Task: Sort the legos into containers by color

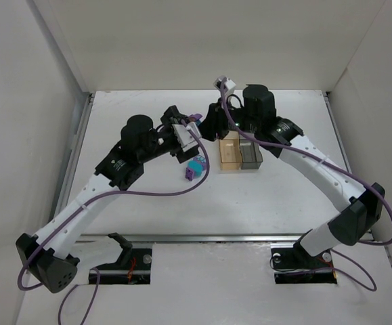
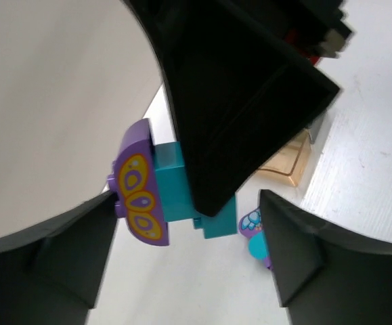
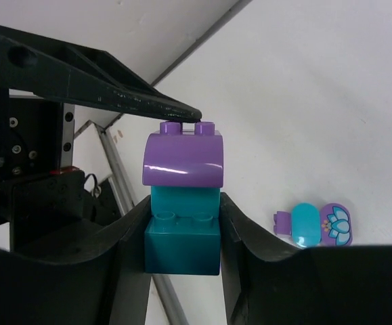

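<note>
1. While the top view shows the two grippers meeting above the table (image 1: 263, 203), just beside the touching amber bin (image 1: 230, 154) and grey bin (image 1: 252, 158), we see what sits between them clearly only from the wrists.
2. From the right wrist, the right gripper (image 3: 184, 203) is clamped on a teal brick (image 3: 182, 240), held off the table, with a purple curved brick (image 3: 184, 159) stacked on it.
3. We read the stack's long axis as running straight out from those jaws, studs pointing away.
4. From the left wrist, the left gripper (image 2: 187, 198) stands open; one finger (image 2: 60, 250) touches the purple curved brick.
5. Loose legos (image 1: 194, 168) lie on the table near the amber bin.
</note>
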{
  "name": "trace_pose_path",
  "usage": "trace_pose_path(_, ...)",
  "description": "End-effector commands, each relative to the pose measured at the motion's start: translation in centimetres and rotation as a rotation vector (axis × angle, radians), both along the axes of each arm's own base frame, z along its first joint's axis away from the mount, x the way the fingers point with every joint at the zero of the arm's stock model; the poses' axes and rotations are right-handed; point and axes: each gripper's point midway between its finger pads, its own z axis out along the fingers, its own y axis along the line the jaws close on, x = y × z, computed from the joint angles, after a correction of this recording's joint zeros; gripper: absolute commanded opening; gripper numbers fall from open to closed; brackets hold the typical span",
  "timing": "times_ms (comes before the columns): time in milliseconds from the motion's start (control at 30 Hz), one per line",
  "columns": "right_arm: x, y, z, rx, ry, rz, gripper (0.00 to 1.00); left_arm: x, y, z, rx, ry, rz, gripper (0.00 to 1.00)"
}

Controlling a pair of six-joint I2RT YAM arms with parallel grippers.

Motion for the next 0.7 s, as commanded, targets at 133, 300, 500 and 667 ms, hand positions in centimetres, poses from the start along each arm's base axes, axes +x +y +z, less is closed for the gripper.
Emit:
trace_pose_path(133,0.5,-1.5,0.0,-0.088,-0.265,0.041,0.0,-5.3,-0.1,3.5,-0.045,0.055,-0.198,0.97)
trace_pose_path(300,-0.5,-4.2,-4.8,-0.296,-0.574,0.181,0.0,-6.3,0.8,3.0,-0.04,0.156,-0.297,0.82)
trace_pose_path(500,-2.7,-4.6,-5.0,-0.295,-0.806,0.314,0.0,-7.0,-0.5,2.1,-0.01,0.265,-0.464,0.87)
trace_pose_path(667,-3.1,-4.4,-3.8,-0.271,-0.847,0.323,0.0,-6.2,-1.9,-1.9,0.092,0.371,-0.552,0.94)
